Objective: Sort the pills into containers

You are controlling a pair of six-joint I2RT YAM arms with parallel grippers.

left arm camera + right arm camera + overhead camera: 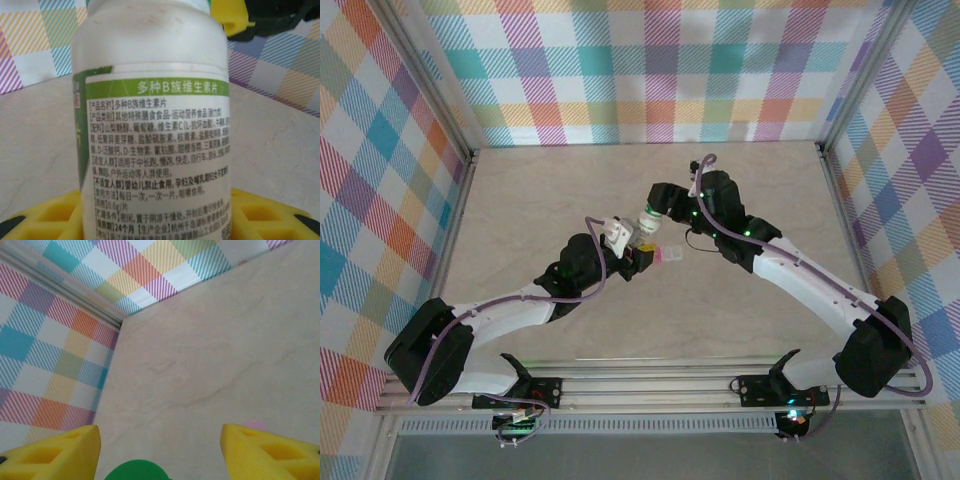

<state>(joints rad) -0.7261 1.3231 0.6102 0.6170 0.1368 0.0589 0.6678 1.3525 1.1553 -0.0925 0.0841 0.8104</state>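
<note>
The left hand (pixel 623 237) is clamped on a white bottle (pixel 150 125), its yellow fingers pressed to either side of the body near the base. It holds the bottle up off the table (pixel 550 190), the green cap (pixel 136 473) pointing toward 1 o'clock in the top view. That steady grip looks meant to brace the bottle while the other arm works on the lid. The right hand (pixel 160 432) sits over the cap end with its fingers well apart, one on each side of the cap and not squeezing it. I judge it is placed to take hold and unscrew. The pink pill box (pixel 670 257) lies flat on the table just beside the bottle, at about 4 o'clock from it, close enough for pouring once the lid is off. Its compartments are too small to tell whether they stand open
</note>
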